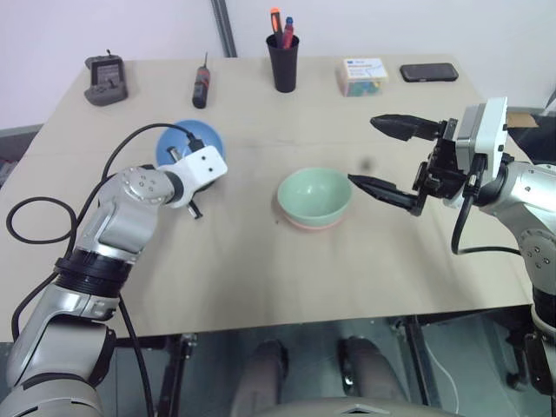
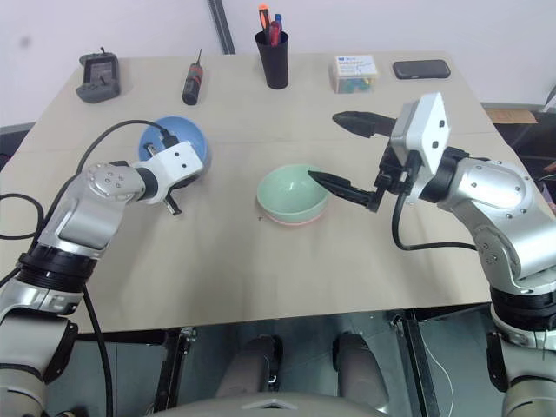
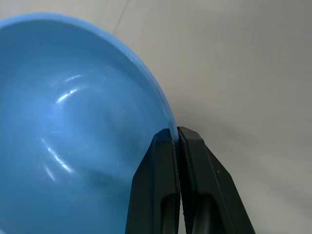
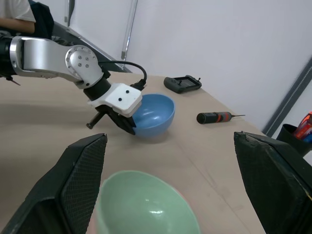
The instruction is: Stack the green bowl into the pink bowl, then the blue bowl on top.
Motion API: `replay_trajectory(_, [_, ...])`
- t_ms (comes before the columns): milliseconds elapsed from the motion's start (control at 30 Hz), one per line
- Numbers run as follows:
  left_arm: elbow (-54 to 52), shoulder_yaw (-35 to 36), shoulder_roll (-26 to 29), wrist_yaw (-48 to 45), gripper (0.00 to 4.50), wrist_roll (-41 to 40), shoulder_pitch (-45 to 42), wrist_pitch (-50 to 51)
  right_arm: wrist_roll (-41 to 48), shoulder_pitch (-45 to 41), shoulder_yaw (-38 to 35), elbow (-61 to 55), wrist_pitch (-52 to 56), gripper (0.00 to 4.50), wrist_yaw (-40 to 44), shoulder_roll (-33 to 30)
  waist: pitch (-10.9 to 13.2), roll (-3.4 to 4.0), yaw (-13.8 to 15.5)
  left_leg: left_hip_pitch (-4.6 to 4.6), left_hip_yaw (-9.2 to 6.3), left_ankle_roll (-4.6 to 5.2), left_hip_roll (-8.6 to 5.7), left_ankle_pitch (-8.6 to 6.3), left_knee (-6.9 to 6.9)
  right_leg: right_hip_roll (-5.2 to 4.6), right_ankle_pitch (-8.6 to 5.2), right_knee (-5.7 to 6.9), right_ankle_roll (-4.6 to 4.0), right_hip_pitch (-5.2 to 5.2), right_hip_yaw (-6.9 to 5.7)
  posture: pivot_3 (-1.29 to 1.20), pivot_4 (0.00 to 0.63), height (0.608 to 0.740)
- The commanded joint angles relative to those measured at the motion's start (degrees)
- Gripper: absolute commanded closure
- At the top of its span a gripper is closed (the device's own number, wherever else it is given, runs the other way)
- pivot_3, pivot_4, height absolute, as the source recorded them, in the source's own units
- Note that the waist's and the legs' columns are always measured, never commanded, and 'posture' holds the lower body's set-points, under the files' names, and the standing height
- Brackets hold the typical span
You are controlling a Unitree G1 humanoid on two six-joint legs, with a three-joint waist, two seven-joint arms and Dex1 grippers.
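The small round light sky-blue plastic bowl (image 1: 193, 139) sits on the pale wooden table (image 1: 261, 278) to the left of the pale mint-green plastic bowl (image 1: 314, 195), which is nested in the salmon-pink plastic bowl (image 1: 306, 225), whose rim peeks out beneath it. The blue bowl's near rim runs between the left gripper (image 3: 175, 134)'s two black fingers, which are pressed together on that thin wall, one inside and one outside. The right gripper (image 1: 388, 156) hovers just right of the green bowl, its jaws spread wide and holding nothing.
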Motion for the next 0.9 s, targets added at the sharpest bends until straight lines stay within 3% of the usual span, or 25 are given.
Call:
replay_trajectory(33, [-2.93, 2.3, 0.27, -1.07, 4.47, -0.38, -1.11, -0.4, 1.32, -0.11, -2.29, -2.11, -0.04, 0.11, -0.55, -0.74, 0.0, 0.0, 0.01, 0.0, 0.0, 0.0, 0.0, 0.0, 0.0, 0.0, 0.0, 0.0, 0.0, 0.0, 0.0, 0.0, 0.15, 0.74])
replay_trajectory(367, [-1.98, 2.31, 0.09, -1.38, 4.47, 0.22, -1.22, -0.78, 1.12, -0.23, -1.82, -1.75, -0.17, 0.11, -0.92, -0.75, 0.0, 0.0, -0.01, 0.0, 0.0, 0.0, 0.0, 0.0, 0.03, 0.0, 0.0, 0.02, 0.0, 0.0, 0.0, 0.0, 0.15, 0.74])
replay_trajectory(733, [-8.41, 2.89, 1.08, -5.35, 4.47, -1.36, -2.3, -3.26, 0.43, 1.11, -2.85, -2.01, -0.51, 0.11, -2.01, -1.54, 0.0, -0.01, 0.02, -0.02, 0.0, 0.0, 0.0, 0.0, 0.08, 0.0, 0.0, 0.03, 0.0, 0.0, 0.0, 0.0, 0.15, 0.74])
replay_trajectory(900, [-16.41, 4.25, -2.83, -10.76, 4.47, -9.24, -4.8, -9.08, 0.81, 3.05, -5.41, -3.17, 0.05, 0.11, -3.29, -2.87, 0.0, -0.02, 0.46, -0.13, -0.08, 0.0, 0.0, 0.0, 0.19, -0.01, 0.0, 0.03, 0.0, 0.0, -0.09, 0.0, 0.15, 0.74])
